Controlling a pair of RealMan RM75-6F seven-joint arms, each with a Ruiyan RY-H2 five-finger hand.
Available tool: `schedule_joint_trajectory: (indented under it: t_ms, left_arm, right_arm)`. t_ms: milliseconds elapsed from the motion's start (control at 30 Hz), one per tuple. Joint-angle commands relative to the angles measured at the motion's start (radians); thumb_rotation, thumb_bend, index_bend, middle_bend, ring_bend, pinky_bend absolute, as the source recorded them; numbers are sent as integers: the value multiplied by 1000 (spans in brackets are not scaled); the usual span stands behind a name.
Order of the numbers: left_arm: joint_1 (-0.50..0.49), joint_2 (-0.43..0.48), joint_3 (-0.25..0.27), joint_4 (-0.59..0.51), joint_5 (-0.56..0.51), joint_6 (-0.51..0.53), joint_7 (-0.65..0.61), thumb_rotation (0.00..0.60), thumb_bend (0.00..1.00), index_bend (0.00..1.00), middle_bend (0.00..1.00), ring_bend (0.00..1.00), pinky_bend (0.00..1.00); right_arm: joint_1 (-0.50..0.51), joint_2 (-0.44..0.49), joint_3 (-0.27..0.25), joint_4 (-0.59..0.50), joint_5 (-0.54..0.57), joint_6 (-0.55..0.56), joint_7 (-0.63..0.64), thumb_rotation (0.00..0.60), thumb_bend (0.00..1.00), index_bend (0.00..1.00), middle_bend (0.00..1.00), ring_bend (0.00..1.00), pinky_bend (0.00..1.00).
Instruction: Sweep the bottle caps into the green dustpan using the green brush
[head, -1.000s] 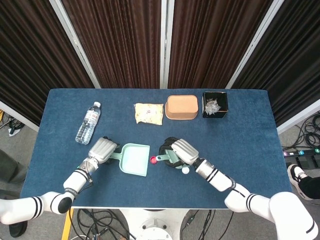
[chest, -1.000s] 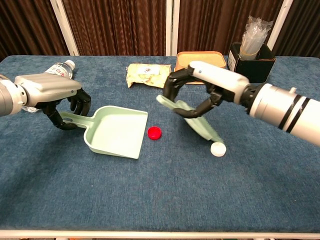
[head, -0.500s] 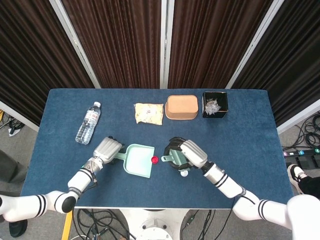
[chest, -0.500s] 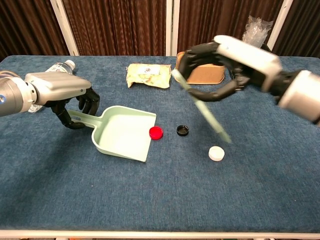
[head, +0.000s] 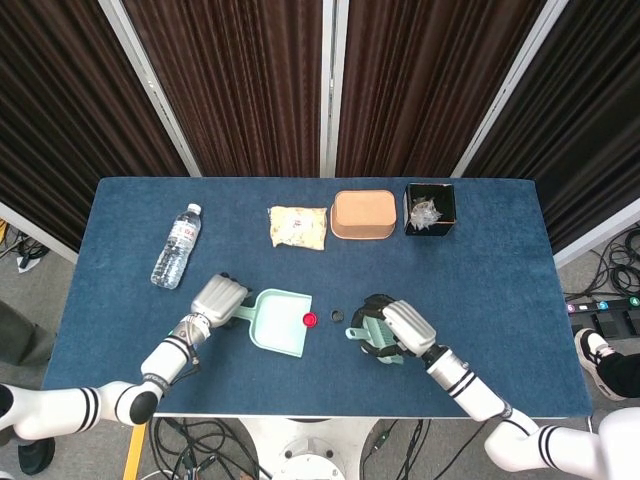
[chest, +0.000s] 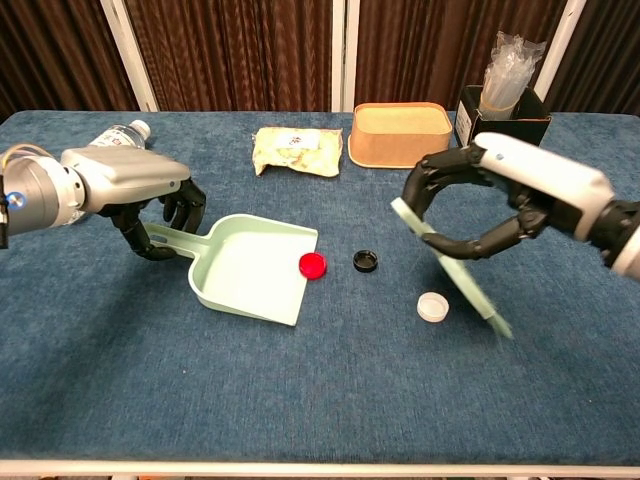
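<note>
Lying nearest the table's front edge, the white bottle cap (chest: 433, 307) sits on the blue table (chest: 320, 400) just beside the lower end of the green brush (chest: 452, 270), which slants down from the right hand (chest: 480, 205); that hand has its fingers wrapped around the brush's upper part and grasps it above the cloth. Left of the white cap, the black bottle cap (chest: 366, 262) rests alone on the cloth, and the red bottle cap (chest: 312, 265) lies at the open lip of the green dustpan (chest: 250, 268), touching its edge. The left hand (chest: 150, 195) clasps the dustpan's handle, holding the pan flat on the table. Farther back stand a plastic water bottle (head: 176, 246) lying on its side, a yellowish packet (chest: 297, 149), a tan tray (chest: 400, 135) and a black box (chest: 502, 112) with crumpled clear plastic inside.
</note>
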Motion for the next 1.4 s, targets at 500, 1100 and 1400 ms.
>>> schedule_joint_trajectory:
  t_ms: [500,1100,1400]
  left_arm:
    - [-55,-31,0,-1,-78,10,65,600,383,525,526,405,292]
    - [-115,-72,-15,-8,-156,13,92,600,383,525,527,418,292]
    - [-145,-71,-20,-7,-200,-22,71,600,383,525,527,418,292]
  right_arm:
    - [50,-219,99,163,27,-32,21,600,642,758,692,336,215]
    - [84,-393,169,280,47,8,70,600,675,757,692,337,215]
    - [92,-452,195,327,58,31,82,600,675,757,692,338,215]
